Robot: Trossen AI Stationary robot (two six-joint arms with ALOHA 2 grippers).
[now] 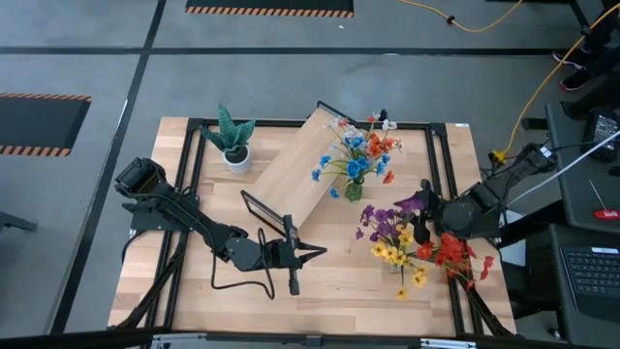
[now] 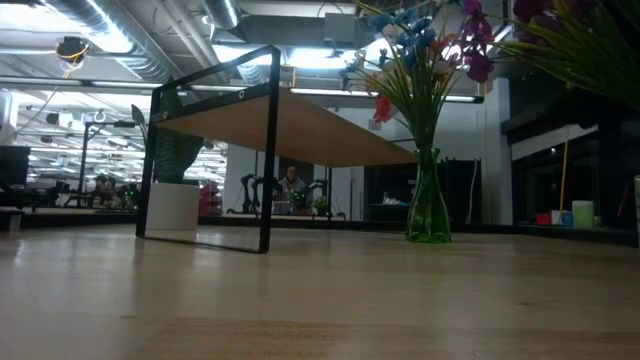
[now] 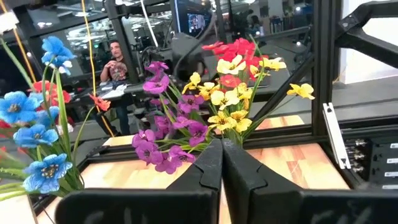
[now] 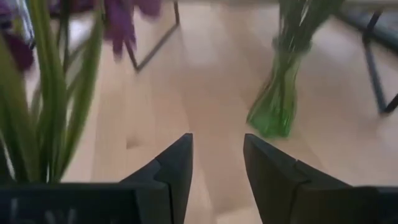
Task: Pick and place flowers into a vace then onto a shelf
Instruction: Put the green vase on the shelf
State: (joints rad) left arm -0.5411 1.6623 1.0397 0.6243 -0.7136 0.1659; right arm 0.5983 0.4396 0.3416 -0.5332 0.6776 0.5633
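The green vase (image 1: 354, 190) (image 2: 428, 205) (image 4: 273, 109) stands on its base beside the shelf and holds blue, orange and red sprigs (image 1: 360, 147) (image 3: 34, 134). The wooden shelf (image 1: 300, 163) (image 2: 290, 120) stands on its black legs, set diagonally across the table. A bunch of purple, yellow and red flowers (image 1: 399, 242) (image 3: 205, 112) is on the table's right part. My right gripper (image 1: 417, 208) (image 4: 217, 165) is open over that bunch, facing the vase; green stems (image 4: 53, 93) pass beside one finger and nothing is between the fingers. My left gripper (image 1: 318, 251) (image 3: 222, 165) is shut and empty, pointing at the bunch.
A spiky green plant in a white pot (image 1: 232, 143) (image 2: 172, 205) stands at the far left, beside the shelf. Black frame rails (image 1: 441, 174) run along the table's sides. Bare wood lies near the front edge (image 1: 349, 301). A person (image 3: 115, 62) sits beyond the table.
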